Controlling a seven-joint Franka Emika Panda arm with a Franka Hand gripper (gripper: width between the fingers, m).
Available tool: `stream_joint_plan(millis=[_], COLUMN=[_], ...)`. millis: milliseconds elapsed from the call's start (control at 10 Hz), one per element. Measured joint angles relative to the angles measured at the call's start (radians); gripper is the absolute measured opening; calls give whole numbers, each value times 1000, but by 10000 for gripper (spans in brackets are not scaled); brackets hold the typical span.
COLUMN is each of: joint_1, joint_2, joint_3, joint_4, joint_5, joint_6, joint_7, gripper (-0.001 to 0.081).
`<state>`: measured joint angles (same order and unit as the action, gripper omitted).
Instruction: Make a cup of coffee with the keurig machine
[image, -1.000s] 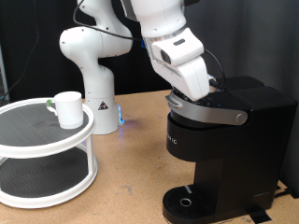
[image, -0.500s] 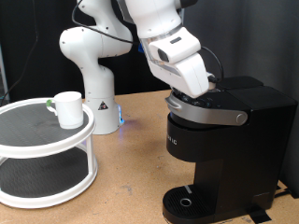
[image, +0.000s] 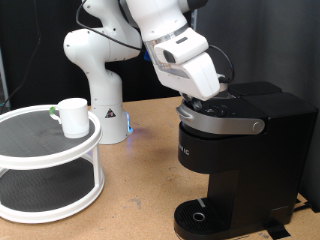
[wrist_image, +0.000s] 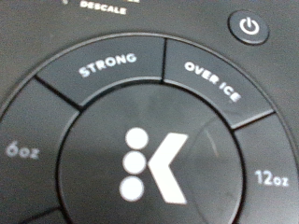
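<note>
The black keurig machine stands at the exterior view's right, with its silver-grey lid handle down and a round drip tray at its base. My gripper is on top of the lid, its fingers partly showing below my white hand. The wrist view is filled by the machine's round button panel: a centre K button ringed by STRONG, OVER ICE, 6oz and 12oz, with a power button. No fingers show there. The white cup stands on a round white stand at the left, far from the gripper.
The two-tier round white stand fills the lower left. The white arm base stands behind, between stand and machine. The wooden tabletop lies between them. A dark curtain closes the back.
My hand has shifted slightly left and up over the machine's lid. The cup, stand and machine have not moved.
</note>
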<state>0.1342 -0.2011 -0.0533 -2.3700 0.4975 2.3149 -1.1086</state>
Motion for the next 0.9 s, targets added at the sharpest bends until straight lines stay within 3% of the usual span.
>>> stream_joint_plan(millis=[300, 600, 700, 900], joint_1=[0, -2, -9, -35], joint_2=[-37, -63, -70, -76], joint_3=[0, -4, -4, -5], joint_4=[-56, -88, -94, -75], joint_5=[36, 45, 32, -63], joint_6=[82, 107, 93, -61], joint_7=[-75, -99, -99, -42], gripper=[6, 6, 6, 6])
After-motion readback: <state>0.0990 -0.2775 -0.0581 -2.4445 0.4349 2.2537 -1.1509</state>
